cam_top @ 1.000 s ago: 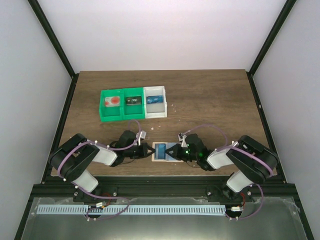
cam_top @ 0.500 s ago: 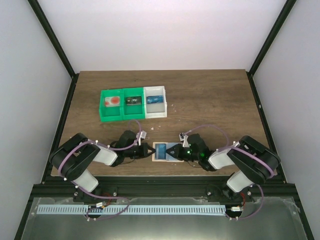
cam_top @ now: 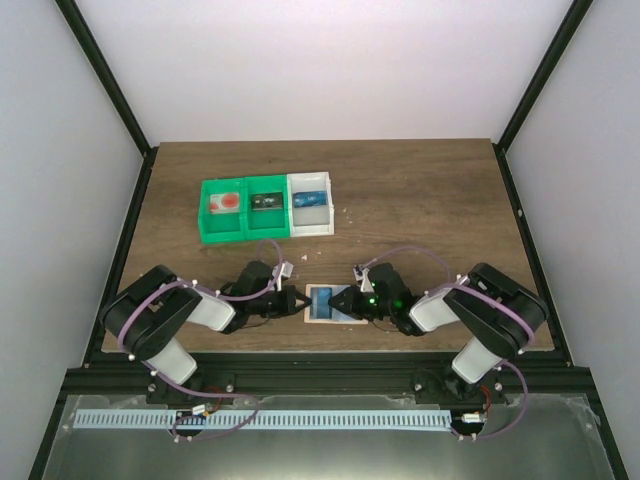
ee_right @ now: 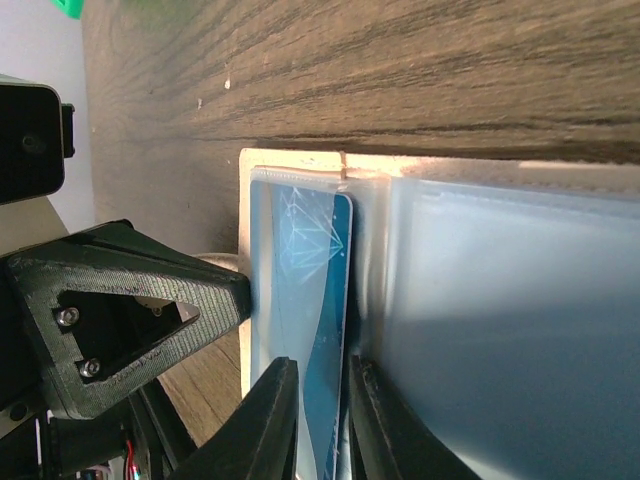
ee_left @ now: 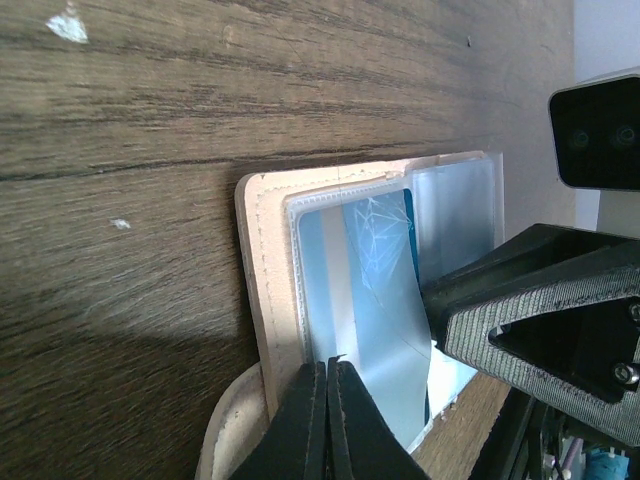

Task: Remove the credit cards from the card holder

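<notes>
The tan card holder (cam_top: 312,316) lies open on the table between my two grippers. A light blue credit card (cam_top: 322,302) sits in its clear sleeve. In the left wrist view my left gripper (ee_left: 327,365) is shut on the near edge of the card holder (ee_left: 262,260), beside the credit card (ee_left: 375,290). In the right wrist view my right gripper (ee_right: 322,368) stands narrowly open with the credit card's (ee_right: 305,260) edge between its fingers, on the card holder (ee_right: 295,160). More cards, if any, are hidden.
A green bin (cam_top: 206,212) and a white bin (cam_top: 310,227) with small items stand at the back left of the table (cam_top: 420,200). Each gripper faces the other closely across the holder; the right fingers (ee_left: 540,310) show in the left wrist view.
My right gripper has moved a little left, further over the card holder. My left gripper and the holder have not moved.
</notes>
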You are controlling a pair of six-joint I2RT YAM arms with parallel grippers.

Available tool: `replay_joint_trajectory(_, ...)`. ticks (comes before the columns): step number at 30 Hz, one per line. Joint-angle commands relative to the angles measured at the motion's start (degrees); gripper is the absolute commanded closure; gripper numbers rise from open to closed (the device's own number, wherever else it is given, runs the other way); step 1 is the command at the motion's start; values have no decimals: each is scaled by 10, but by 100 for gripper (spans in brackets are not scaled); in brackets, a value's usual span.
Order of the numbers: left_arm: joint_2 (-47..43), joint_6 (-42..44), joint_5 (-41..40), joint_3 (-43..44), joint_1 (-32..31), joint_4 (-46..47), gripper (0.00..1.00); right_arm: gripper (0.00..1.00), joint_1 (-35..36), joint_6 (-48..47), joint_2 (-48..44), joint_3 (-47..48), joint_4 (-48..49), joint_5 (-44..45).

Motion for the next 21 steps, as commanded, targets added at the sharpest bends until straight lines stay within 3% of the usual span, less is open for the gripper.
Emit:
replay_joint_trajectory(1, 32, -1, -5, -21, -10, -61, 100, 83, -2, 3, 22, 12, 13, -6)
replay_joint_trajectory(15, 46, -6, -1, -24, -12, -45, 100, 85, -3, 14, 35, -18, 128, -28)
replay_joint_trajectory(21, 45, -8, -4, -24, -14, -46, 100, 95, -3, 12, 41, -24, 150, -40)
